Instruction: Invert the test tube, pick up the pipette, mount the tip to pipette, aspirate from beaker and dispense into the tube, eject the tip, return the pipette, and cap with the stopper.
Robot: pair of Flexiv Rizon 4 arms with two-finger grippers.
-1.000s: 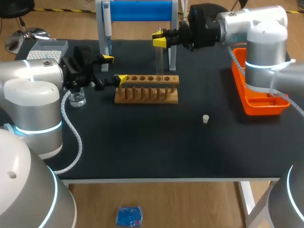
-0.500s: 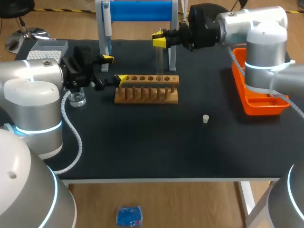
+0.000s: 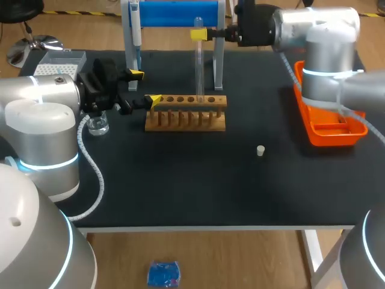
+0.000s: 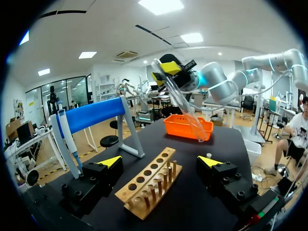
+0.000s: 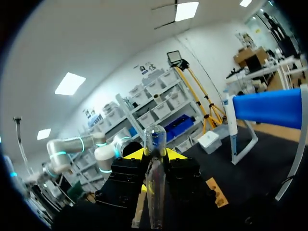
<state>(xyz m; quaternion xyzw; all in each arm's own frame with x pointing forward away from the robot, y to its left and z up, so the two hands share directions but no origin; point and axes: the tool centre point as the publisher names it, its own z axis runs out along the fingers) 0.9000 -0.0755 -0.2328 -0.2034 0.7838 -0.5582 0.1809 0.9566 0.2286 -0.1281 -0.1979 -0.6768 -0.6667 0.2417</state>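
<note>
Test tube point(image 3: 198, 66): tilted, rounded closed end up, in the upper middle of the head view, clamped near its top end between the yellow tips of the right tool point(image 3: 198, 34). The right wrist view shows both fingers pressing it from two sides. Its lower end hangs over the wooden rack point(image 3: 186, 117), and the left wrist view shows it clear of the holes.

Left tool point(image 3: 145, 87): fingers apart, nothing between them, no contact.

Beaker point(image 3: 97, 125): frame left, beside the left arm. Pipette point(image 3: 136, 30): hanging on the blue stand point(image 3: 174, 13), upper left. Stopper point(image 3: 260, 150): alone on the counter point(image 3: 180, 180), right of centre.
</note>
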